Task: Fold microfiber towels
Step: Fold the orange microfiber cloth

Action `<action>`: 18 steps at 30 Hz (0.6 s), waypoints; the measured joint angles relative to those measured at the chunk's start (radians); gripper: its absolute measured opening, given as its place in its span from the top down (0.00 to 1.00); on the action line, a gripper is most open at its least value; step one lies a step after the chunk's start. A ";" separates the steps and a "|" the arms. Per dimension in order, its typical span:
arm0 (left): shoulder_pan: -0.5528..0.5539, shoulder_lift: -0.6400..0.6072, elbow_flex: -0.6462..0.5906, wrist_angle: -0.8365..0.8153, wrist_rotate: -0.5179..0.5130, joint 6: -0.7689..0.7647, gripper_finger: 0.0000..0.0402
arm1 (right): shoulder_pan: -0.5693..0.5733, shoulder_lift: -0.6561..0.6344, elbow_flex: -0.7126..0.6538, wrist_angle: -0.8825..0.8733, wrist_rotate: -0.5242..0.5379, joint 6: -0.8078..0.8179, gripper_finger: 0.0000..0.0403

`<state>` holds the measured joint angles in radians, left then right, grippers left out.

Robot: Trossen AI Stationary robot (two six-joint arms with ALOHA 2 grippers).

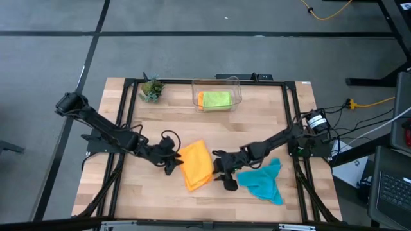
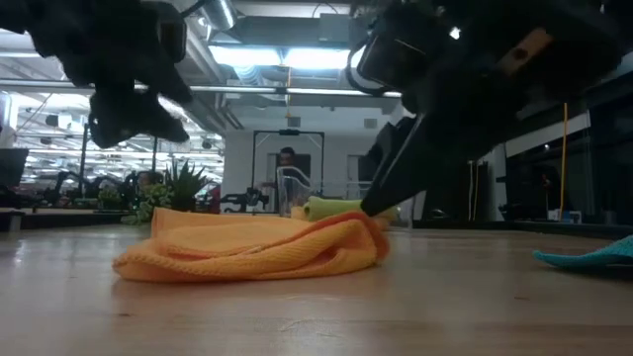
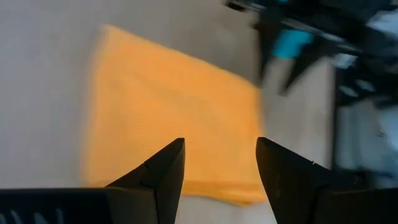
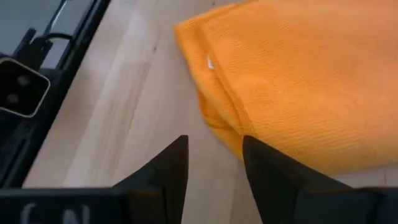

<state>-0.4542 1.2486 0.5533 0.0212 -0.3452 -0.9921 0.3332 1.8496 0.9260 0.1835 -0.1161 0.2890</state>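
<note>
High view shows the folded orange towel [image 1: 196, 165] lying on the bench [image 1: 257, 115] between both arms, its long axis running front to back, the left end effector [image 1: 171, 160] and right end effector [image 1: 221, 174] flanking it, the right one lower and closer, both parted and empty.

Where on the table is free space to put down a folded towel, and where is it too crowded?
Free: the bare wood between the plant and the left arm, and between the bin and the orange towel. Crowded: the front middle, where both end effectors, left and right, flank the orange towel, with the teal towel beside.
</note>
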 joint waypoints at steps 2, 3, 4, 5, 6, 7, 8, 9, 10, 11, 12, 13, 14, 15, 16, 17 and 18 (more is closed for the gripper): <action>-0.026 0.024 0.000 0.071 0.026 0.000 0.53 | 0.007 0.002 0.000 0.002 0.030 -0.056 0.62; -0.043 0.038 0.000 0.106 0.026 0.007 0.53 | 0.011 0.005 0.000 0.002 0.053 -0.092 0.62; -0.059 0.058 0.000 0.164 0.024 0.020 0.53 | 0.015 0.006 0.000 -0.002 0.078 -0.132 0.62; -0.077 0.082 0.000 0.228 0.019 0.042 0.53 | 0.019 0.006 0.000 -0.004 0.099 -0.187 0.62; -0.094 0.105 0.001 0.282 0.017 0.069 0.53 | 0.022 0.006 0.000 -0.003 0.114 -0.248 0.62; -0.113 0.126 0.001 0.334 0.016 0.101 0.53 | 0.026 0.006 0.000 0.001 0.125 -0.308 0.62; -0.131 0.150 0.008 0.373 0.014 0.137 0.53 | 0.030 0.006 0.000 0.001 0.135 -0.361 0.62; -0.146 0.173 0.026 0.389 0.012 0.177 0.53 | 0.032 0.005 0.000 0.001 0.140 -0.413 0.62; -0.161 0.192 0.051 0.391 0.003 0.220 0.53 | 0.033 0.004 0.000 0.005 0.145 -0.457 0.62; -0.178 0.209 0.083 0.384 -0.012 0.263 0.53 | 0.034 0.004 0.000 0.014 0.147 -0.487 0.62; -0.193 0.227 0.122 0.374 -0.027 0.310 0.53 | 0.034 0.003 0.000 0.021 0.148 -0.503 0.62; -0.205 0.245 0.168 0.356 -0.042 0.365 0.53 | 0.034 0.003 0.000 0.025 0.154 -0.506 0.62; -0.216 0.261 0.214 0.329 -0.060 0.432 0.53 | 0.034 0.003 0.000 0.027 0.168 -0.507 0.62; -0.229 0.276 0.262 0.283 -0.080 0.493 0.53 | 0.034 0.003 0.000 0.027 0.183 -0.507 0.62; -0.240 0.293 0.315 0.208 -0.101 0.549 0.53 | 0.034 0.003 0.000 0.024 0.200 -0.507 0.62; -0.247 0.312 0.365 0.117 -0.130 0.585 0.53 | 0.034 0.003 0.000 0.021 0.215 -0.507 0.62; -0.253 0.330 0.411 0.004 -0.161 0.597 0.53 | 0.034 0.003 0.000 0.018 0.228 -0.507 0.62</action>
<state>-0.7074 1.5788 0.9643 0.0254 -0.5066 -0.3954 0.3671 1.8523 0.9260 0.2016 0.1122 -0.2180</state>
